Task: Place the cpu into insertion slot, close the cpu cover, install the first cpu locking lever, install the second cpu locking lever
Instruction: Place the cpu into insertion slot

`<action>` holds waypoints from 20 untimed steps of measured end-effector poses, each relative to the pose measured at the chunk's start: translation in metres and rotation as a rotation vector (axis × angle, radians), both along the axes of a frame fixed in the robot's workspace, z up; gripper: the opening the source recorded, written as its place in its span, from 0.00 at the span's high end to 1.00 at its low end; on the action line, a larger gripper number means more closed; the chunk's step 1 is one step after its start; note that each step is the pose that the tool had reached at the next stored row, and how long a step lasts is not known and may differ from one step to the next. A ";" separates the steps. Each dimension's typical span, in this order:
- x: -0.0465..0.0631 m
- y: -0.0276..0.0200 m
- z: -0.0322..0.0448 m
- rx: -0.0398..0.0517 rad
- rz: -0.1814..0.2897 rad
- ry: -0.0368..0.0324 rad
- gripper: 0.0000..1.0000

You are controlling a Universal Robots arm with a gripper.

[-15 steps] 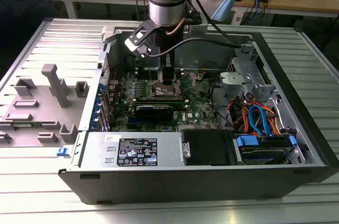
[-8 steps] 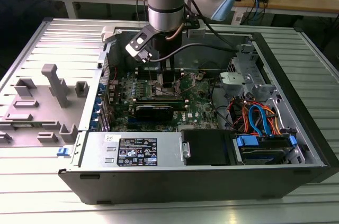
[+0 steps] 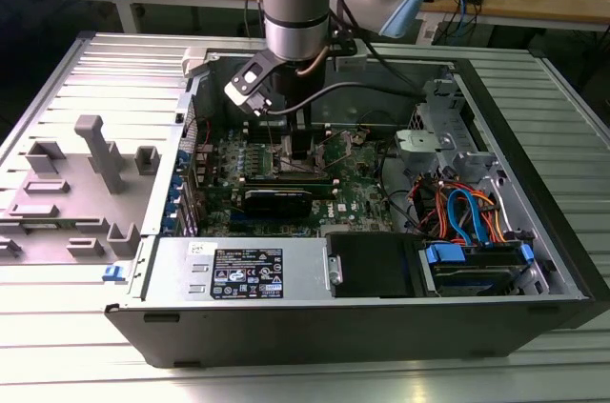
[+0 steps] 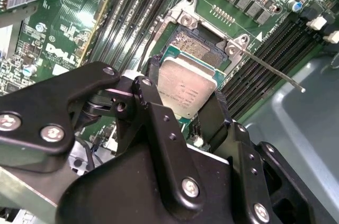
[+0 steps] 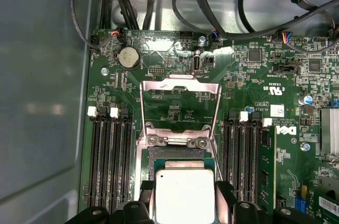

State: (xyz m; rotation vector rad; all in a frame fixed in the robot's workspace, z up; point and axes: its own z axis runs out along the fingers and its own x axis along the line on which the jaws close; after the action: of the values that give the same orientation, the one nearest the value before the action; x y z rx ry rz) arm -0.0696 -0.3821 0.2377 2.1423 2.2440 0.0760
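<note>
My gripper (image 3: 300, 151) is down inside the open computer case, over the green motherboard (image 3: 357, 195). It is shut on the cpu (image 4: 188, 89), a flat silver-grey square with a green edge, pinched between two black fingers (image 4: 151, 94). The chip hangs over the insertion slot (image 4: 197, 45), whose dark pin field shows past the chip's far edge. I cannot tell whether the chip touches the slot. In the first wrist view the cpu (image 5: 185, 195) sits between the fingers (image 5: 225, 197), and the cpu cover (image 5: 181, 83) is swung open beyond the slot (image 5: 180, 154). A thin locking lever (image 4: 275, 73) sticks out unlatched.
Long black memory slots (image 5: 108, 160) flank the socket on both sides. Black cable bundles (image 5: 212, 17) cross the case wall behind the board. A black graphics card (image 3: 286, 201), power supply (image 3: 243, 270) and drive bay with blue and orange cables (image 3: 467, 217) fill the case. A grey fixture (image 3: 95, 160) lies at the exterior view's left.
</note>
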 end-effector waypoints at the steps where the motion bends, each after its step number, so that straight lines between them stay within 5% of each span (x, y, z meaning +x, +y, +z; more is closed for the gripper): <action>1: 0.000 0.0000 -0.0001 -0.0003 0.000 0.0002 0.46; 11: 0.000 0.0000 -0.0012 0.0002 0.000 -0.0001 0.46; 20: 0.000 0.0016 -0.0103 0.0000 -0.021 0.0001 0.46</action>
State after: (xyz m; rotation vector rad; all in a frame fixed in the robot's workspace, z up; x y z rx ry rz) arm -0.0695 -0.3805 0.2275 2.1651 2.2214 0.0754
